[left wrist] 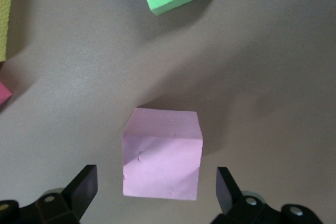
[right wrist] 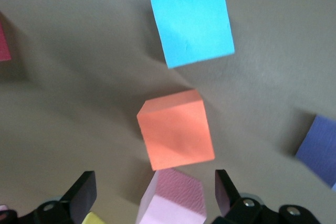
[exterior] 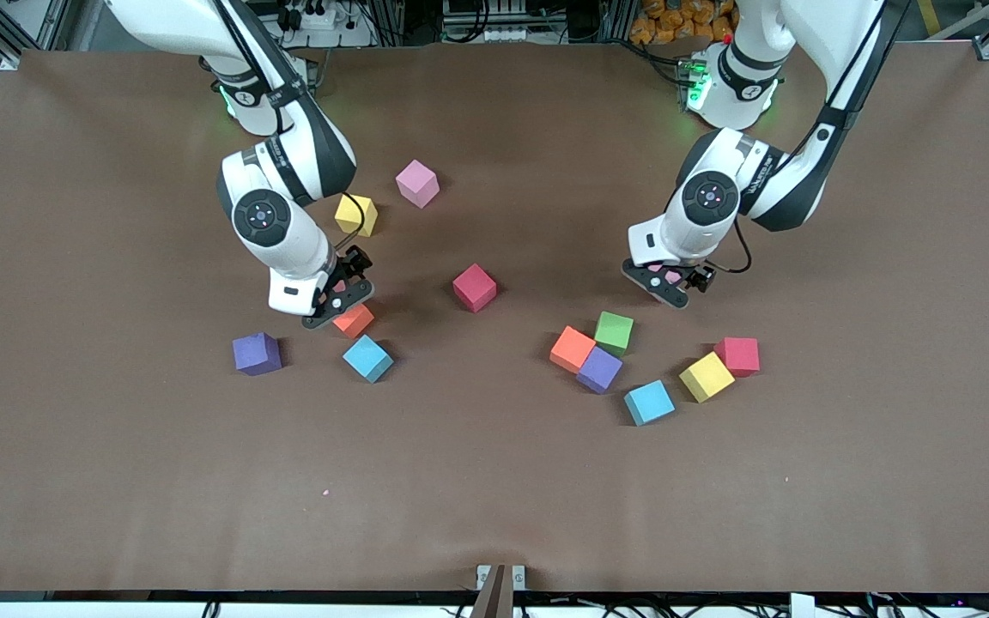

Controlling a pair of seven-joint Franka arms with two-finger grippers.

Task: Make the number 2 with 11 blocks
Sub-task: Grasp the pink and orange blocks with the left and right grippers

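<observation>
1. Many blocks lay loose on the brown bench [exterior: 494,481], none yet abutting into the number 2. One cluster sat toward the left arm's end and a looser scatter toward the right arm's.
2. Left tool [exterior: 668,283] stood open over a pink block [left wrist: 161,156], one finger [left wrist: 84,182] to each side and neither touching it. A green block [exterior: 614,332] lay nearer the front camera.
3. Right tool [exterior: 338,302] was also open and gripping nothing, low over an orange block [exterior: 354,320]. A blue block [exterior: 367,358] lay just nearer the camera. In the right wrist view a second pink block [right wrist: 173,198] lay close between the fingers.
4. By their matte foam look, the cubes were judged light, soft and not slippery. A gentle pinch on two opposite flat faces at mid-height should hold one, while hard pressure would dent it.
5. As a cube, no block had a long axis. The pink block under the left tool sat nearly square to the fingers, while the orange one lay slightly turned.
6. Once built, the digit would likely be taller than it is wide.
</observation>
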